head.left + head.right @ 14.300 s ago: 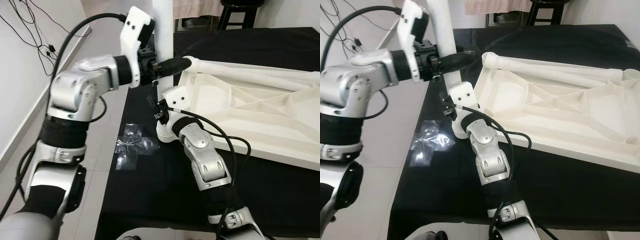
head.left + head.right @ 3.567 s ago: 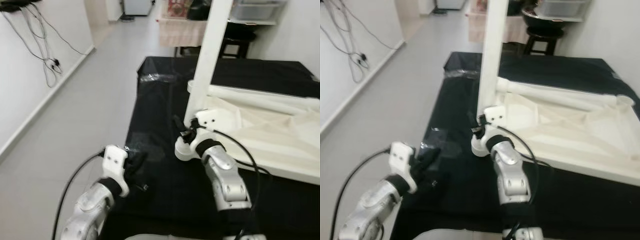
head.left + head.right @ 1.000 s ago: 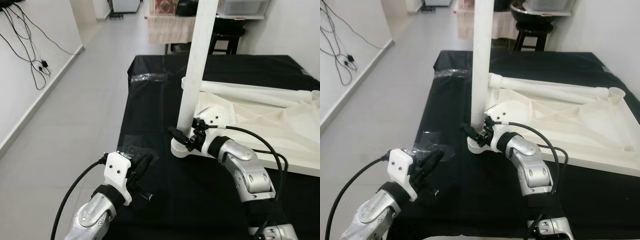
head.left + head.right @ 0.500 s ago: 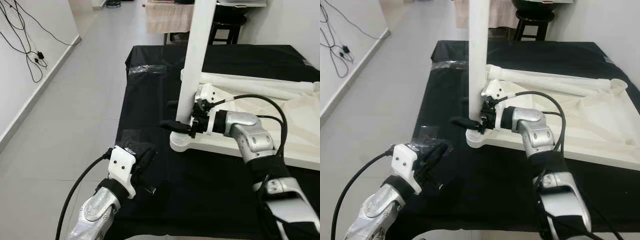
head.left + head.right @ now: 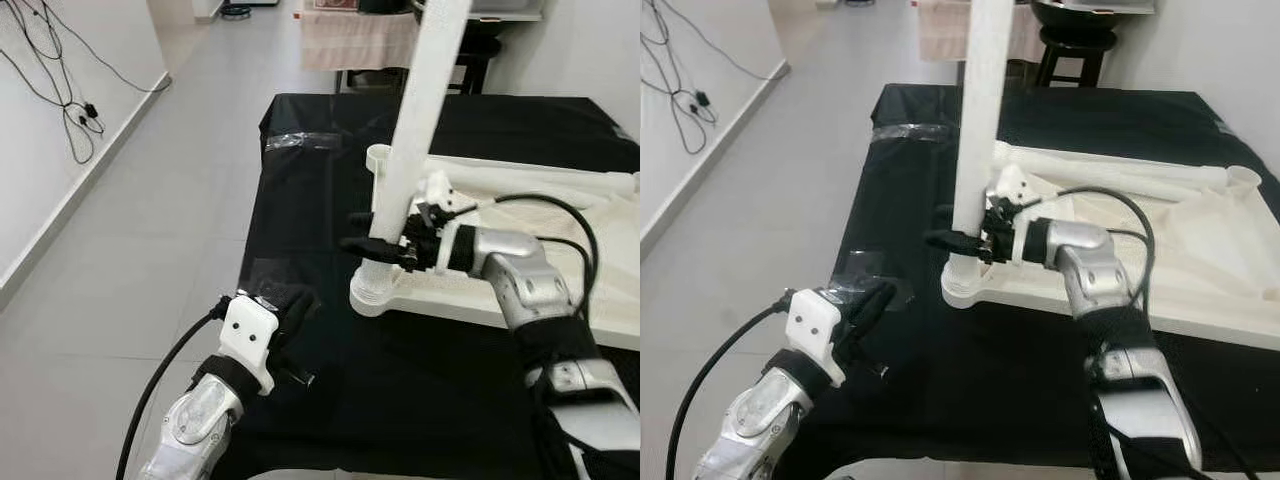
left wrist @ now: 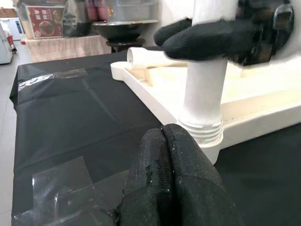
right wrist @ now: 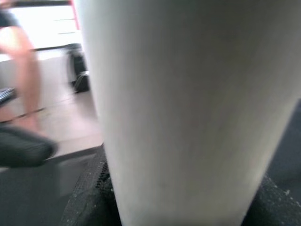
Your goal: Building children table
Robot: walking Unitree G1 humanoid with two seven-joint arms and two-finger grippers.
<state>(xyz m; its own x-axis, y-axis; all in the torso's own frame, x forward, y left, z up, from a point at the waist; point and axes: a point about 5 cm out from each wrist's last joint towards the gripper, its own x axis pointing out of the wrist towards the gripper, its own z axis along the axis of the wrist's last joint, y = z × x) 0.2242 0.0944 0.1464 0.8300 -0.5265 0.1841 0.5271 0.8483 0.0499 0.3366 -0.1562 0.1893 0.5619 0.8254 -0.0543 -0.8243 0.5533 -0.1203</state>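
Note:
The white tabletop (image 5: 590, 240) lies upside down on the black-covered table. A white table leg (image 5: 418, 120) stands upright in the threaded corner socket (image 5: 372, 292), leaning slightly. My right gripper (image 5: 352, 230) is shut on the table leg just above the socket, one black finger on each side. From the left wrist, one of the right gripper's fingers (image 6: 207, 36) crosses in front of the leg (image 6: 203, 94). My left gripper (image 5: 303, 298) rests low near the table's left edge, fingers pressed together and holding nothing, short of the socket.
A second white leg (image 5: 540, 182) lies along the tabletop's far side. Clear tape patches (image 5: 300, 140) stick to the black cloth (image 5: 400, 400). A dark stool (image 5: 1080, 40) stands behind the table. Grey floor (image 5: 130, 230) runs along the left, with cables on the wall.
The right arm has turned and shifted a little and its gripper now sits level around the leg at about the same height. The camera shifted. The left gripper has come down low to the table.

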